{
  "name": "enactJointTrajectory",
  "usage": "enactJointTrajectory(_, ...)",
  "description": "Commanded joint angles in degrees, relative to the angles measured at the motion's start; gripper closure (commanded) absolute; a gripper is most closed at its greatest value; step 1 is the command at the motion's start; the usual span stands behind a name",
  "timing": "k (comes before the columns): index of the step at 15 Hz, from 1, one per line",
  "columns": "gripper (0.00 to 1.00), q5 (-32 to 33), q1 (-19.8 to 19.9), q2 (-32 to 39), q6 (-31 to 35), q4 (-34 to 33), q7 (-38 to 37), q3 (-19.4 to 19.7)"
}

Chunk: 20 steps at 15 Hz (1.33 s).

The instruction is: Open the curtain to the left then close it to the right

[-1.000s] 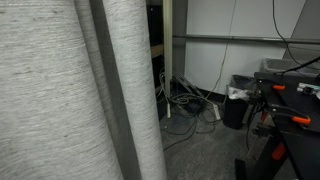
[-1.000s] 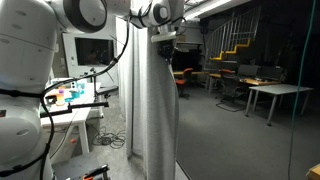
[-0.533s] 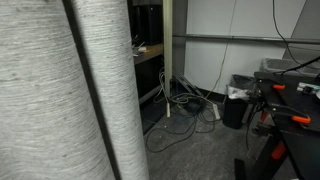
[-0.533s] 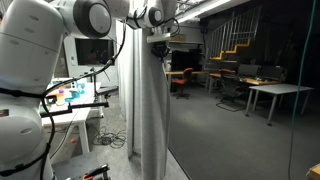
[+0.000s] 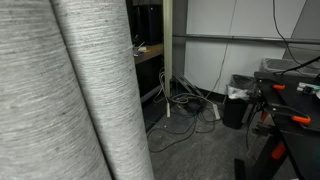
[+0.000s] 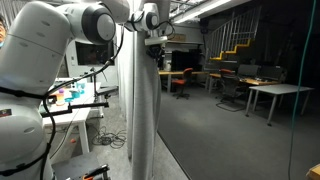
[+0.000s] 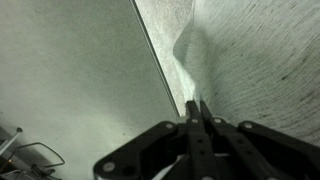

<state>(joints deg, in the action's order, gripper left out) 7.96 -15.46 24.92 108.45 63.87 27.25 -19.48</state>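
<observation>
The arm (image 6: pixel 55 40) was glossy white, built of fat rounded links with darker seams at the joints. A thin black cable (image 6: pixel 124 42) hung beside it. The gripper (image 7: pixel 197 110) was matte black, with angular linkage bars.

The tool (image 7: pixel 197 112) pinches a fold of the curtain (image 7: pixel 255 60).

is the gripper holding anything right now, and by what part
Yes. The gripper is shut on the curtain, pinching a fold of fabric at its edge. In an exterior view the hold sits high up on the drape.
</observation>
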Motion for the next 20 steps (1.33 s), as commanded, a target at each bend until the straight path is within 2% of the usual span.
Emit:
enactJointTrajectory(1, 0.99, -0.61, -1.8, 6.46, -2.47, -1.65, 2.59, -1.25)
enactJointTrajectory(7, 0.99, 4.72, -4.73, 7.15, -5.3, -3.37, -4.06, 0.83)
enactJointTrajectory(10, 0.99, 9.47, -6.71, 7.22, -5.32, -3.55, -11.38, 2.58)
enactJointTrajectory(16, 0.99, 13.47, -9.33, 7.92, -3.8, -4.16, -26.24, 4.85)
enactJointTrajectory(20, 0.99, 13.96, -10.56, 8.39, -4.32, -4.87, -34.4, 5.94)
